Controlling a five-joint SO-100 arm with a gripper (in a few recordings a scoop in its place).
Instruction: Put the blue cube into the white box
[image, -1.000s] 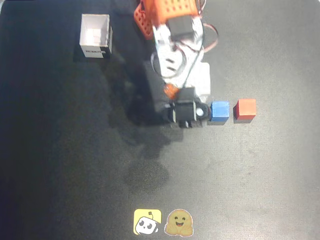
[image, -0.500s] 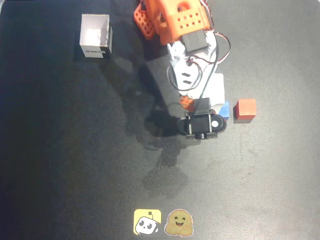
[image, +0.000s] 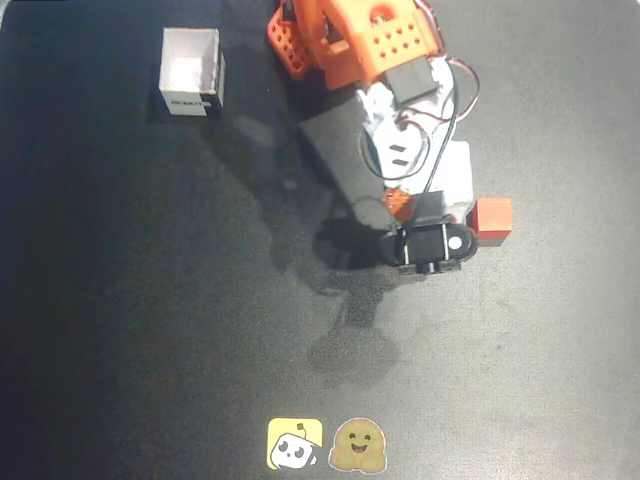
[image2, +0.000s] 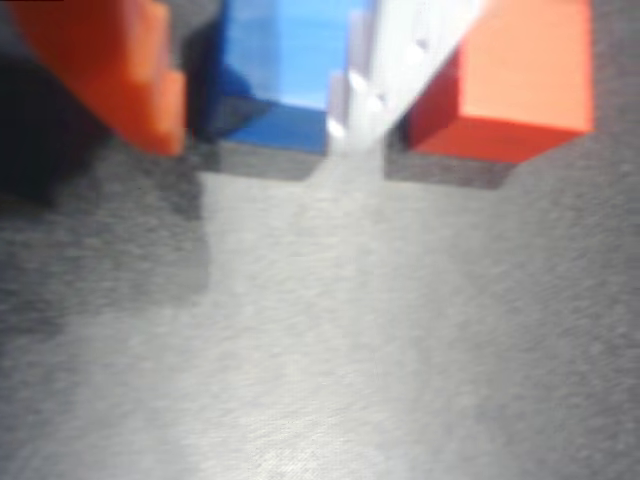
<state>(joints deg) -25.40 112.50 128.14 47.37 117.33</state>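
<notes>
Jaws spread, straddling the blue cube (image2: 275, 60); judged best: close squarely, white finger (image2: 395, 70) clear of the red cube (image2: 505, 75).

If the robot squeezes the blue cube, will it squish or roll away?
Probably neither. The blue cube has flat faces and sharp edges, so it looks stiff and should sit, not roll. Its plain faces may slip a little between the gripper fingers.

Blue cube (image2: 280, 70) between an orange finger (image2: 110, 70) and a pale finger (image2: 400, 60); red cube (image2: 510, 80) just beyond, on dark mat (image2: 320, 330).
</notes>
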